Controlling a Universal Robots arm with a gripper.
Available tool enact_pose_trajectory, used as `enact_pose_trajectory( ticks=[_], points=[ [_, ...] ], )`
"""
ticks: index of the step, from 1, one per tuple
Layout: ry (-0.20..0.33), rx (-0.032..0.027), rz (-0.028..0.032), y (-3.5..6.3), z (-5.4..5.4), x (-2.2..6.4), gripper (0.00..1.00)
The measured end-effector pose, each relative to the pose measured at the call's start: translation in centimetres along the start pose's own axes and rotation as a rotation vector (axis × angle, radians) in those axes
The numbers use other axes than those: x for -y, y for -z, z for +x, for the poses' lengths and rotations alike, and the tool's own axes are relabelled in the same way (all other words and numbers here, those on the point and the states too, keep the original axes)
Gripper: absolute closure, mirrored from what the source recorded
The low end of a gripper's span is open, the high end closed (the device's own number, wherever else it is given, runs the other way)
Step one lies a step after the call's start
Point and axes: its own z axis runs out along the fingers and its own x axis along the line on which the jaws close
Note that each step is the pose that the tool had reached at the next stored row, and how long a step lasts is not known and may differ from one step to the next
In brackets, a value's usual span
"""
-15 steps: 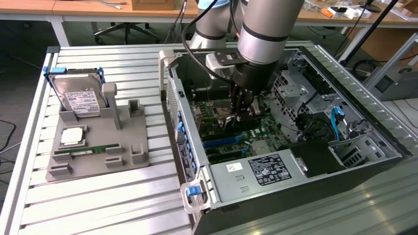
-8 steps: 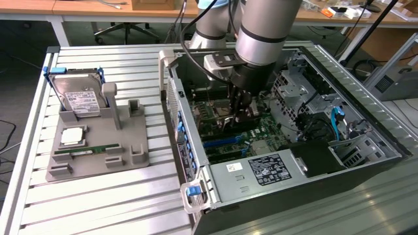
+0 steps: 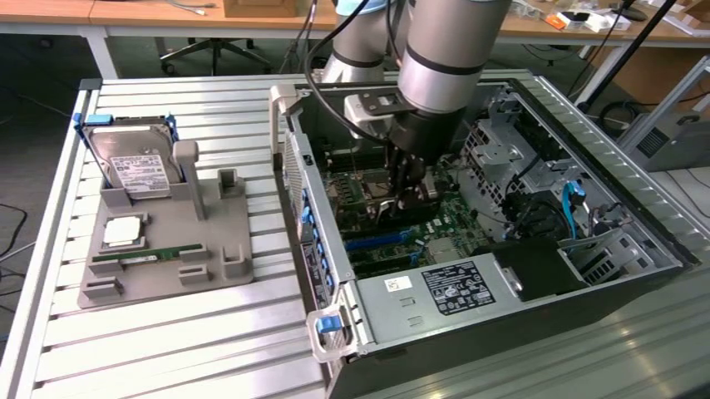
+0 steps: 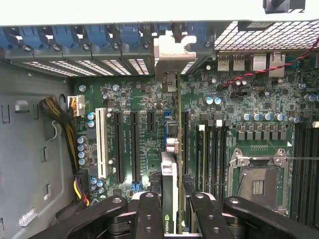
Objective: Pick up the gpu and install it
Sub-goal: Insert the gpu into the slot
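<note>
My gripper (image 3: 406, 198) reaches down inside the open computer case (image 3: 332, 249), over the motherboard (image 3: 444, 220). In the wrist view the gpu (image 4: 169, 169) stands edge-on between my black fingers (image 4: 149, 209), and the gripper (image 4: 172, 201) is shut on it. Its silvery end bracket (image 4: 172, 52) sits against the row of rear slot openings. The card's lower edge runs along a long expansion slot beside the black slots (image 4: 133, 144). How deep it sits in the slot I cannot tell.
On the exterior view's left a grey fixture (image 3: 222, 266) holds a hard drive (image 3: 135, 166), a processor (image 3: 122, 233) and a green memory stick (image 3: 150, 253). Inside the case are the power supply (image 3: 450, 287), drive cages (image 3: 521, 158), the processor socket (image 4: 256, 179) and a cable bundle (image 4: 62, 119).
</note>
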Motion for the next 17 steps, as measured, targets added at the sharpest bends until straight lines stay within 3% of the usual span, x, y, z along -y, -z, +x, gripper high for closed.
enact_pose_trajectory(
  ticks=[17],
  points=[
    [0.0, -0.0001, 0.0001, -0.47, -0.01, -0.04, 0.73]
  ],
)
